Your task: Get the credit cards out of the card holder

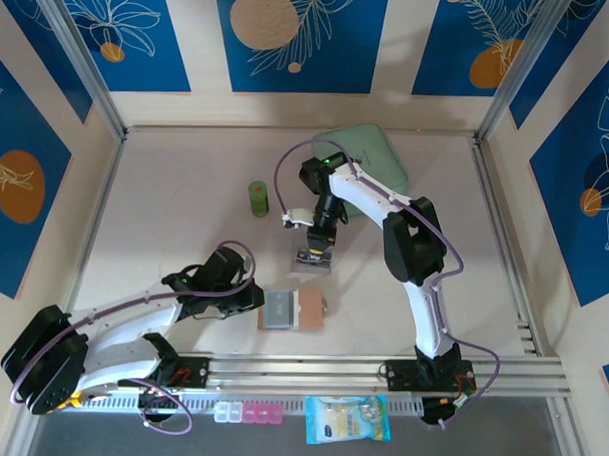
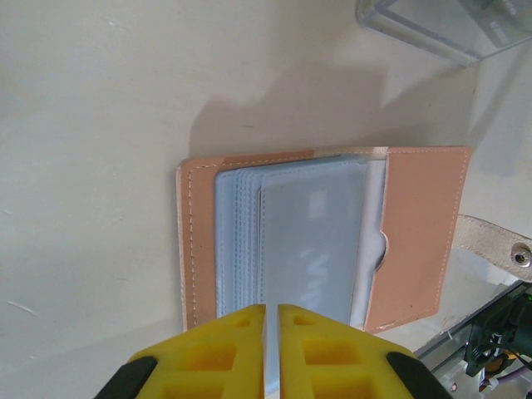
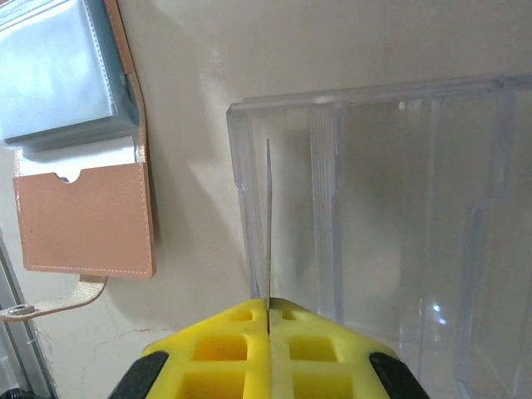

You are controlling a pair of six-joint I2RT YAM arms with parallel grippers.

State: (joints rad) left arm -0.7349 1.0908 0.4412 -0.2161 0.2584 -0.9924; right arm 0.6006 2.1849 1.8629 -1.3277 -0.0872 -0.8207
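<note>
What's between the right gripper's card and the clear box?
Nothing visible. The right gripper is shut on a thin card, held edge-on and lined up with the leftmost slot of the clear box. The card holder lies open off to one side, apart from the box.

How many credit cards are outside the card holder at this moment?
1. The credit card, seen edge-on, is pinched by the right gripper, jaws shut, at the clear plastic box. More may be hidden in the sleeves of the card holder.
</note>
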